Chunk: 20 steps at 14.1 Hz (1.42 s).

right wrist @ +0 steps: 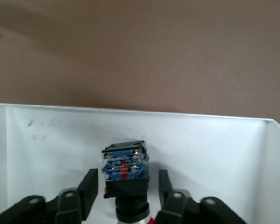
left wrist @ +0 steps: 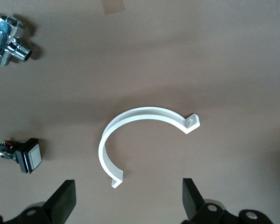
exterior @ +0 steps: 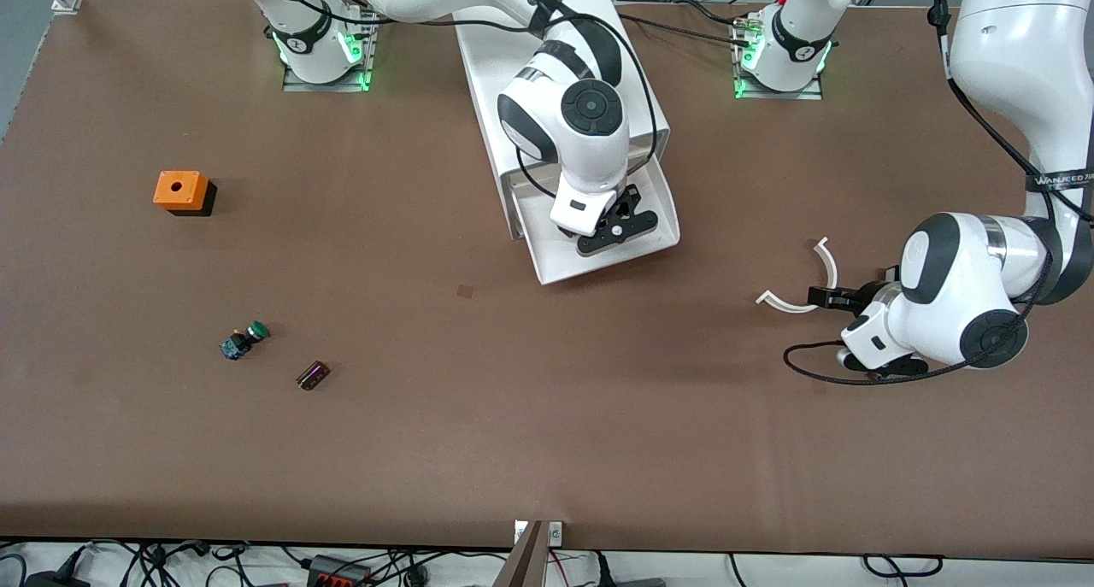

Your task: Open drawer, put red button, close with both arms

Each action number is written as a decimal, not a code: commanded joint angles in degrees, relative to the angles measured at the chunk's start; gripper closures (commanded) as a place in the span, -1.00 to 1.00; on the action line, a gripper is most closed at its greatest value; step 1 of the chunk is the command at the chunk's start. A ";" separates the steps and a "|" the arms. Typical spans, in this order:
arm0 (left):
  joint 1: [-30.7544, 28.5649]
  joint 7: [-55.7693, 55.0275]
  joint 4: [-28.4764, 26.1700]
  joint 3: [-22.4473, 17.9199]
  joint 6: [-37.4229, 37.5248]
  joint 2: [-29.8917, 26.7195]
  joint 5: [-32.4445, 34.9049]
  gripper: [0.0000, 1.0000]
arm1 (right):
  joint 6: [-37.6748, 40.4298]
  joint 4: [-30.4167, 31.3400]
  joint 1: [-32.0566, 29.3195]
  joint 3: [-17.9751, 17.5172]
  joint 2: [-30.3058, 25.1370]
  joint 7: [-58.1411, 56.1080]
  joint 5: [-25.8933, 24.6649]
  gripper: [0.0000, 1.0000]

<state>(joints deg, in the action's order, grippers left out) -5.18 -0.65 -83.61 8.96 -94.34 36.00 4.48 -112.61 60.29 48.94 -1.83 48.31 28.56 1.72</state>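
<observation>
The white cabinet [exterior: 547, 74] stands mid-table with its drawer [exterior: 658, 237] pulled open toward the front camera. My right gripper [exterior: 617, 228] is down in the drawer [right wrist: 60, 135]. In the right wrist view the red button [right wrist: 125, 179] lies on the drawer floor between the open fingers [right wrist: 89, 189], with a gap on each side. Only a sliver of its red cap shows. My left gripper [exterior: 825, 296] is open and empty, well above a white curved clamp [left wrist: 140, 114] toward the left arm's end of the table.
An orange box with a hole [exterior: 181, 190], a green-capped button [exterior: 245, 339] and a small dark part [exterior: 313, 374] lie toward the right arm's end. A chrome valve [left wrist: 8, 39] and a square push-button [left wrist: 25, 155] lie near the clamp.
</observation>
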 commanded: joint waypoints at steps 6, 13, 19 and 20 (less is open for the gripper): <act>-0.09 -7.49 1.44 3.52 -0.05 0.21 -2.09 -1.00 | 1.08 -0.88 -7.35 0.68 -7.69 0.71 0.04 -1.00; 9.29 -27.53 0.82 6.25 -10.58 0.56 -6.24 -1.00 | 6.60 0.61 -23.95 2.09 -10.95 -7.61 -0.58 -1.00; 18.78 -38.61 -4.08 6.34 -23.32 1.18 -7.38 -1.00 | 19.35 0.79 -34.08 2.35 -14.46 -14.49 -0.75 -1.00; 19.93 -40.55 -5.23 6.34 -25.09 1.09 -7.38 -1.00 | 20.40 0.79 -34.87 2.79 -15.34 -14.76 -0.75 -1.00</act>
<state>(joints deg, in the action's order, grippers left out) 12.58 -37.53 -85.83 15.65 -115.61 37.73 -2.20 -94.43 58.81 14.83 1.31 36.47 14.53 1.32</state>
